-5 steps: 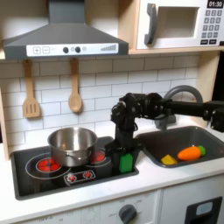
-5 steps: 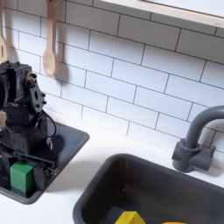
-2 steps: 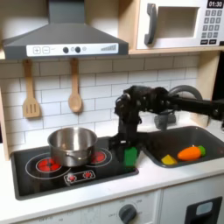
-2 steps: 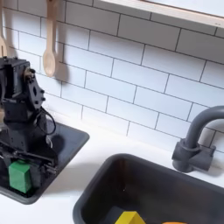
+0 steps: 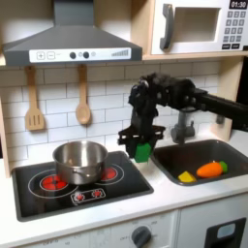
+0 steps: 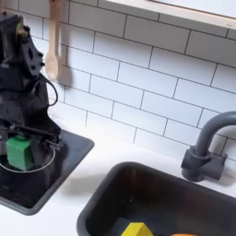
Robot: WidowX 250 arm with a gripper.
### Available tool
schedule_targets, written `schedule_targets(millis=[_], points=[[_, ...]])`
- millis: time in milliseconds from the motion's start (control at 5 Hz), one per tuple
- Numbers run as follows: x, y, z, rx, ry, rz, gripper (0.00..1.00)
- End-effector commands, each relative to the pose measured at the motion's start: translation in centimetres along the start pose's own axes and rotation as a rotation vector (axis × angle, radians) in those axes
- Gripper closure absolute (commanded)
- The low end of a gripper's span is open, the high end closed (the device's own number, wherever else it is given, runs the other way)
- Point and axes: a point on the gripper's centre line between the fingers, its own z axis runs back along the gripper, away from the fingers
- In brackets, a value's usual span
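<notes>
A small green block [image 5: 142,151] hangs upright in the claw [image 5: 141,148], above the stove's right edge.

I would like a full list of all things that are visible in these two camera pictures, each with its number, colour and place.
green block: 1, green, held in the tool above the stove's right edge.
pot: 1, silver, on the stove between the two burners.
stove: 1, black with red burners, on the counter.
sink: 1, dark, on the first exterior view's right.
carrot: 1, orange, inside the sink.
yellow piece: 1, yellow, inside the sink beside the carrot.
faucet: 1, grey, behind the sink.
wooden spatula: 1, wood, on the tiled wall.
wooden spoon: 1, wood, on the wall, right of the spatula.
range hood: 1, grey, above the stove.
microwave: 1, white, top right.
tool: 1, black, closed on the green block.
</notes>
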Motion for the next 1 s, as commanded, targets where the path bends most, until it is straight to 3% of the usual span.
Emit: schedule_targets(millis=[0,200,800], points=[[2.7,3.2,2.6,0.087,-0.104,0.044,1.0],[3.8,4.8,2.6,0.111,-0.121,0.063,1.0],[6.1,8.0,0.2,0.146,-0.142,0.104,1.0]])
